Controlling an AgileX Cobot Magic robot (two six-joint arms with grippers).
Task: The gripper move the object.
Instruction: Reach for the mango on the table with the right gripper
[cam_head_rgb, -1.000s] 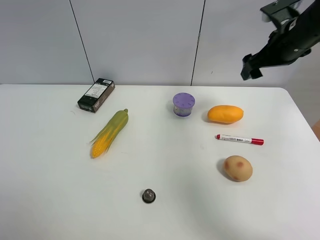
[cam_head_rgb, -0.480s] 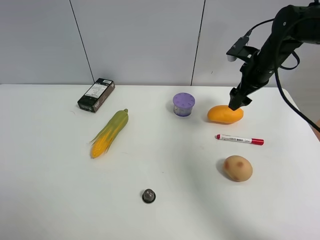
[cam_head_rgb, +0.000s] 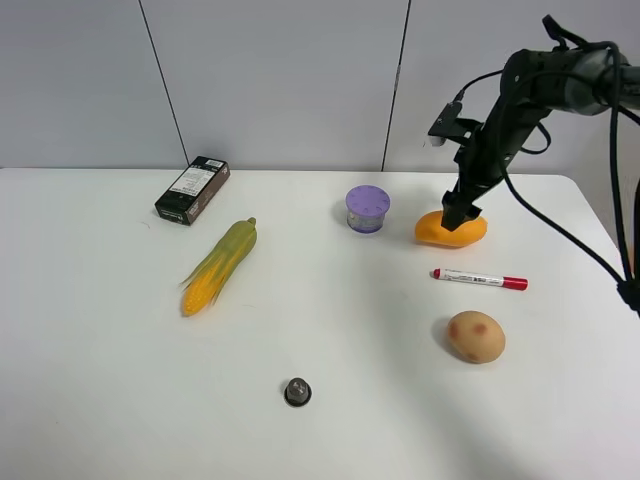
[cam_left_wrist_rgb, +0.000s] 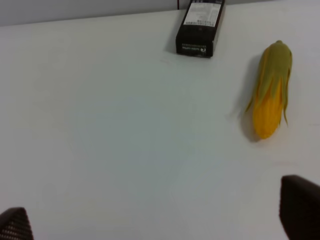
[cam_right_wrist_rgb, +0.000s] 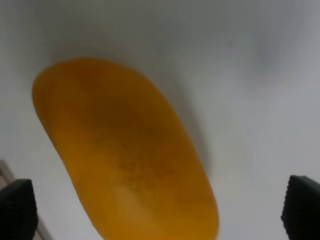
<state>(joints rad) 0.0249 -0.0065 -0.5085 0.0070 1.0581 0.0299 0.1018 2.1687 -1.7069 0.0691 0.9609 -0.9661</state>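
The orange-yellow oval mango (cam_head_rgb: 442, 233) lies on the white table at the right rear, between a purple-lidded cup and the table's right edge. My right gripper (cam_head_rgb: 459, 216) reaches down toward its top. In the right wrist view the mango (cam_right_wrist_rgb: 120, 155) takes up the lower left and middle of the frame, and the right gripper (cam_right_wrist_rgb: 160, 207) is open with one black fingertip (cam_right_wrist_rgb: 17, 207) on each side of it. The left gripper (cam_left_wrist_rgb: 157, 217) is open and empty above bare table. It is out of the exterior high view.
A purple-lidded cup (cam_head_rgb: 367, 208) stands left of the mango. A red-capped marker (cam_head_rgb: 479, 279) and a tan potato (cam_head_rgb: 475, 336) lie in front of it. A corn cob (cam_head_rgb: 220, 265) and a black box (cam_head_rgb: 192, 189) lie at the left. A small dark round object (cam_head_rgb: 297, 391) sits near the front.
The right arm swung down from high at the upper right to the mango and is now just above it. The mango and the other objects have not moved.
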